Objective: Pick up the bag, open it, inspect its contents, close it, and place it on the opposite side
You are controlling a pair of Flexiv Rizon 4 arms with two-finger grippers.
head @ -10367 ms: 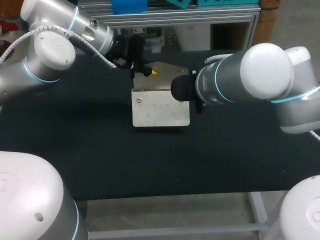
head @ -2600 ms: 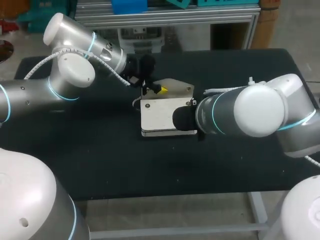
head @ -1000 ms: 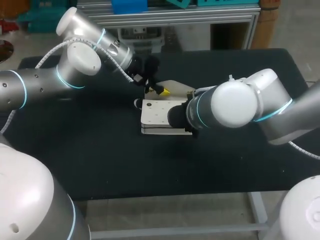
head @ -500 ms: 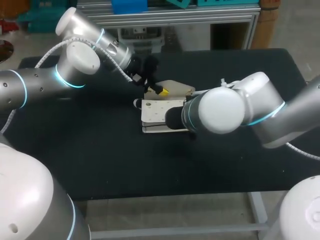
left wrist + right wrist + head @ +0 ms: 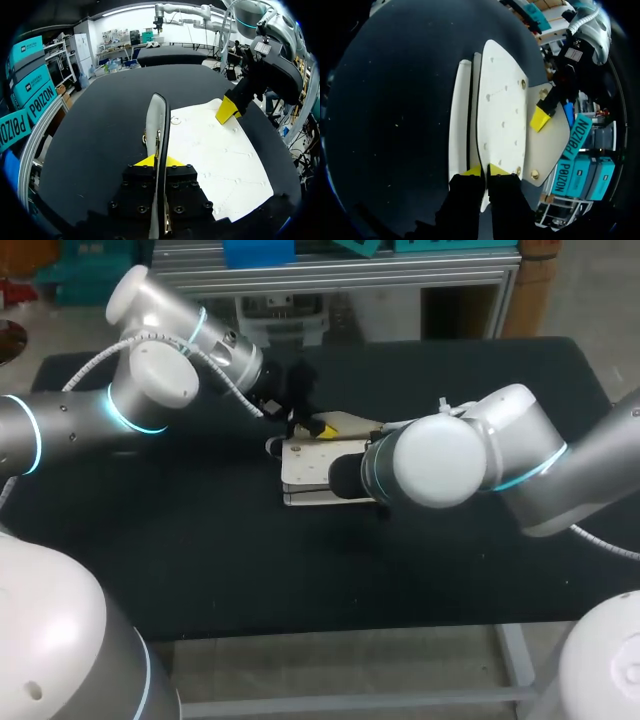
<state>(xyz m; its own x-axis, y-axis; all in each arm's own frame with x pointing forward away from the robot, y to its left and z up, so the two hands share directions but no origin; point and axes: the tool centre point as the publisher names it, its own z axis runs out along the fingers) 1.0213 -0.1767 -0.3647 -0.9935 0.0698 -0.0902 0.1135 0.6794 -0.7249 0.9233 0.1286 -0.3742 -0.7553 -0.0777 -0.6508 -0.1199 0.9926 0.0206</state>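
The white bag (image 5: 322,468) was found lying flat on the black table (image 5: 300,570), near its middle and towards the far edge. The left gripper (image 5: 159,161) was seen closed narrowly on the thin edge of the flap (image 5: 157,112), which was held up on end between its yellow tips. The right gripper (image 5: 484,171) was likewise pinched on the edge of the bag's upper panel at the opposite side, so the bag was held by both arms at once. The step in hand was judged to be the working of the flap about its fold, though whether for opening or for closing could not be told. For this to be done well, the body should be kept pinned and level by the right gripper while the flap is swung by the left in an arc about the fold line, not pulled straight away, so that the bag is neither dragged across the table nor twisted. The metal studs (image 5: 522,84) should be kept in line, and neither pinch should be eased until the flap is settled
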